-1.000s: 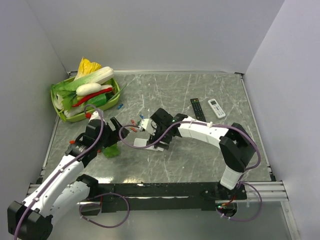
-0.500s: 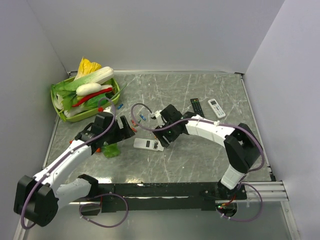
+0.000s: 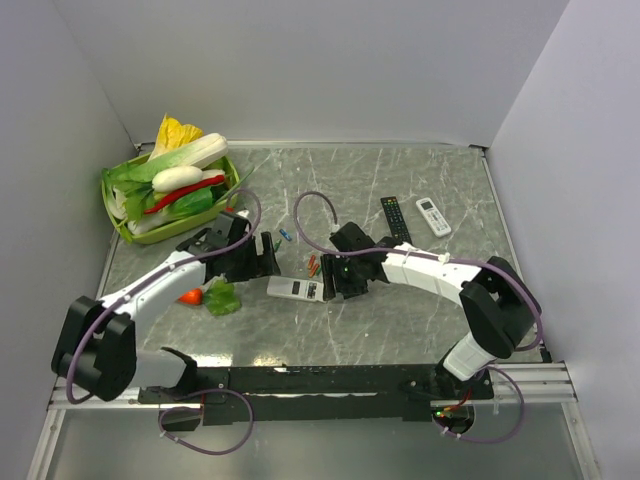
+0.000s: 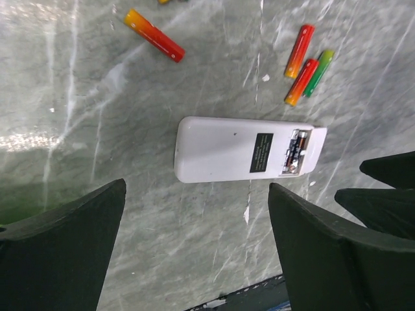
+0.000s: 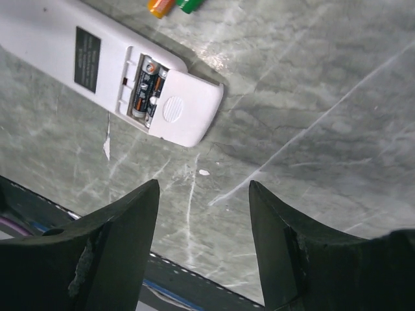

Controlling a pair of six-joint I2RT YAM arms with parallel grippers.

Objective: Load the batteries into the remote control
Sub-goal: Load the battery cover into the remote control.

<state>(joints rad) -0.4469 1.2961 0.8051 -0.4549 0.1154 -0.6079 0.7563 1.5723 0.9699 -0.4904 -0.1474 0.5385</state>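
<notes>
The remote control (image 4: 240, 149) lies white back up on the table, also seen in the top view (image 3: 293, 289). Its battery bay (image 5: 144, 85) is uncovered and holds two batteries, with the cover (image 5: 180, 115) slid partway off the end. Loose batteries (image 4: 306, 63) lie just beyond it, one more red-orange battery (image 4: 154, 35) lies apart, and they show in the top view (image 3: 313, 266) too. My left gripper (image 4: 194, 249) is open and empty, hovering at the remote's left side (image 3: 268, 262). My right gripper (image 5: 204, 249) is open and empty by the remote's cover end (image 3: 333, 285).
A green basket (image 3: 128, 232) of vegetables stands at the back left. A long black remote (image 3: 396, 218) and an all-white remote (image 3: 433, 216) lie at the right. A carrot (image 3: 190, 296) and a green vegetable (image 3: 222, 298) lie under the left arm. Small blue batteries (image 3: 285, 236) lie behind.
The left arm has swung right and forward to the remote's left side. The right gripper has come off the remote and sits at its right end. The remote stays on the table.
</notes>
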